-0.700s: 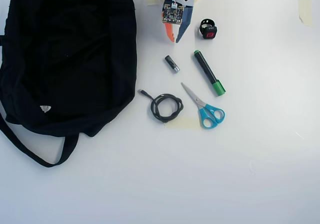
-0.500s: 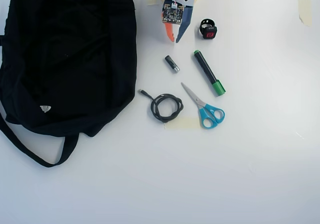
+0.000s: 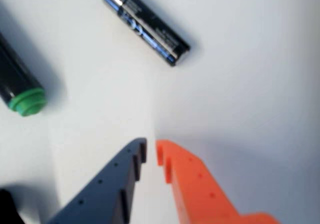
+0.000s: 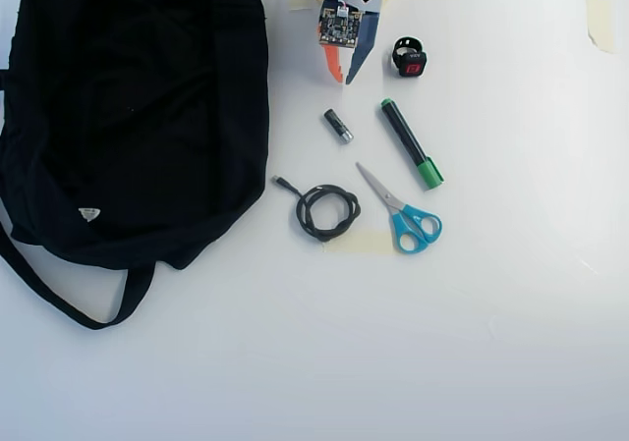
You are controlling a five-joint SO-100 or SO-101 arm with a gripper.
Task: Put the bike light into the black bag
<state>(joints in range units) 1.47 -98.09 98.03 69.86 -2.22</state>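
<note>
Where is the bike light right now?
In the overhead view the bike light lies near the top edge, just right of the gripper, above the green marker.

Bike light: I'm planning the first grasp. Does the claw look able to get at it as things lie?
Probably yes: the bike light lies alone on bare table just right of the claw in the overhead view, nothing between them.

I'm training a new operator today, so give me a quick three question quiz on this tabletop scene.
1. True or false: the bike light is already inside the black bag.
2. In the overhead view, which lies nearest the gripper: A scissors, B battery, C cable?
3. What colour is the marker's cap?

Key: 1 false, it lies on the table right of the gripper; 2 B; 3 green.
</note>
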